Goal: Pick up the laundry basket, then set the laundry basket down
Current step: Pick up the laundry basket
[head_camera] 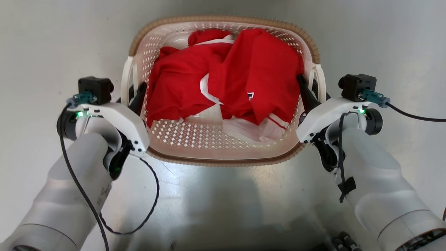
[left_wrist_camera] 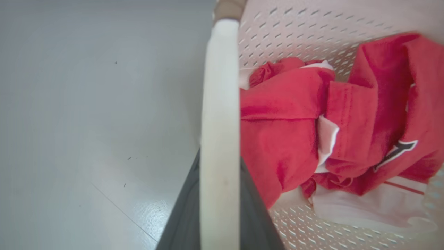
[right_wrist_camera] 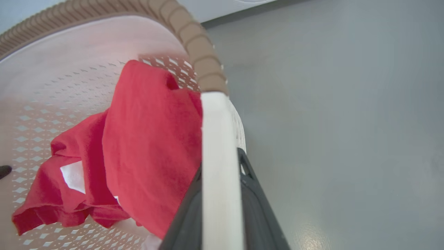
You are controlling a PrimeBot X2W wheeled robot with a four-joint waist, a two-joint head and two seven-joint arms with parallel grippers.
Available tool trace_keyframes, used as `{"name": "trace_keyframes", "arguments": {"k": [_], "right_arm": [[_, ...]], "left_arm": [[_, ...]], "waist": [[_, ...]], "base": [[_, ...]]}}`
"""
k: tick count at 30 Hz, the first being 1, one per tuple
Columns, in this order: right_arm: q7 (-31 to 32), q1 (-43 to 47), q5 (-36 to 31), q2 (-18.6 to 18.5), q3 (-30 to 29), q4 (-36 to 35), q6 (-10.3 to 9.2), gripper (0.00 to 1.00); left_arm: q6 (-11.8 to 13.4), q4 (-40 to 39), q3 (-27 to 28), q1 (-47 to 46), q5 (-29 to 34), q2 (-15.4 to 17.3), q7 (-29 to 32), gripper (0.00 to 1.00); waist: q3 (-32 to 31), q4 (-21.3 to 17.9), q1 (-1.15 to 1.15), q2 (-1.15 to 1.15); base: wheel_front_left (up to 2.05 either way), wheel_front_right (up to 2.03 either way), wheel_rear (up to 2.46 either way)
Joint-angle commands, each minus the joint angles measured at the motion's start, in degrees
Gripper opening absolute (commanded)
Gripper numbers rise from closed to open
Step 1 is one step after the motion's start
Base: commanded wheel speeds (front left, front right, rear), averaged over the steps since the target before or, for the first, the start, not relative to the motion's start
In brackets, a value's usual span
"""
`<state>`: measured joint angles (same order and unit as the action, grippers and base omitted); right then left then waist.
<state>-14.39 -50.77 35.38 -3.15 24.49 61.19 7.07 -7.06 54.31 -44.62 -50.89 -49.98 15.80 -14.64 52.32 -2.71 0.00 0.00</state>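
Looking down through the head camera, I see the laundry basket at the middle of the picture over a glossy gray floor; I cannot tell whether its base touches that floor. Red and white clothes lie heaped inside the basket, below its brown rim. The left gripper is at the basket's left side, its dark fingers straddling the white left handle, one finger inside the basket wall and one outside. The right gripper mirrors it at the basket's right side, on the white right handle. Both pale forearms reach toward the basket from its near side, and a black cable loops down beside the left one.

On the left wrist camera, the left handle runs straight up between the left gripper's two fingers, which press against it on either side, so I read that gripper as clamped on the basket's handle. The perforated wall and the red clothes are on the inner side of the handle, bare floor on the outer side.

On the right wrist camera, the right handle likewise stands between the right gripper's fingers, which hug it closely, clamped on the handle. The ribbed brown rim curves away from the handle's far end, with red cloth inside the basket and floor outside it.
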Motion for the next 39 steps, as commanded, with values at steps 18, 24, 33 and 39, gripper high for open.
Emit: {"name": "trace_keyframes", "arguments": {"k": [18, 24, 33, 39], "right_arm": [[1.8, 6.9, 9.1, 0.3, 15.3, 4.9, 0.42, 0.00], [6.0, 9.8, 14.0, 0.3, 20.0, 5.1, 0.42, 0.00], [10.8, 13.4, 19.2, 0.3, 25.2, 5.1, 0.42, 0.00], [13.3, 15.3, 22.2, 0.3, 28.4, 4.9, 0.42, 0.00]], "left_arm": [[-0.4, 6.3, -9.8, 5.8, -10.3, -2.6, 4.7, 0.00], [-0.4, 7.0, -12.5, 8.6, -13.3, -4.0, 7.7, 0.00], [-0.4, 8.8, -15.2, 12.2, -16.2, -5.9, 11.8, 0.00], [-0.4, 11.1, -16.0, 13.9, -18.1, -7.6, 14.5, 0.00]], "waist": [[-17.5, 0.0, 0.00, 0.00], [-24.8, 0.3, 0.00, 0.00], [-34.0, 0.7, 0.00, 0.00], [-40.3, 0.8, 0.00, 0.00]], "base": [[0.00, 0.00, 0.00], [0.00, 0.00, 0.00], [0.00, 0.00, 0.00], [0.00, 0.00, 0.00]]}}
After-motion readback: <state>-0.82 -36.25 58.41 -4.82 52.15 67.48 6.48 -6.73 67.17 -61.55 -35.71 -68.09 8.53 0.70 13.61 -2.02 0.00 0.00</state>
